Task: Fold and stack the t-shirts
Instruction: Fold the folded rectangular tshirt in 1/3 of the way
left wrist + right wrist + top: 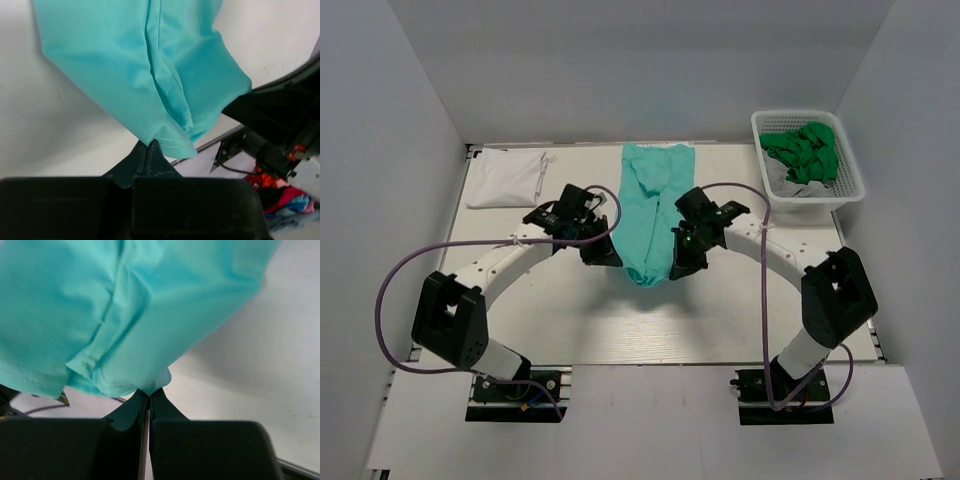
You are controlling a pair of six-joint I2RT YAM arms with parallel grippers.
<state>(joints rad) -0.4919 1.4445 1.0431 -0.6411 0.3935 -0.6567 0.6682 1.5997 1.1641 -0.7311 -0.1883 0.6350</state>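
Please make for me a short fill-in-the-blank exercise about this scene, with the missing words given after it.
The teal t-shirt is pinched by exactly ___ pincers, the left pincer and the right pincer.
The white t-shirt lies at the table's far ___ corner.
The basket holds a grey-white t-shirt and a ___ one.
Missing words: two, left, green.
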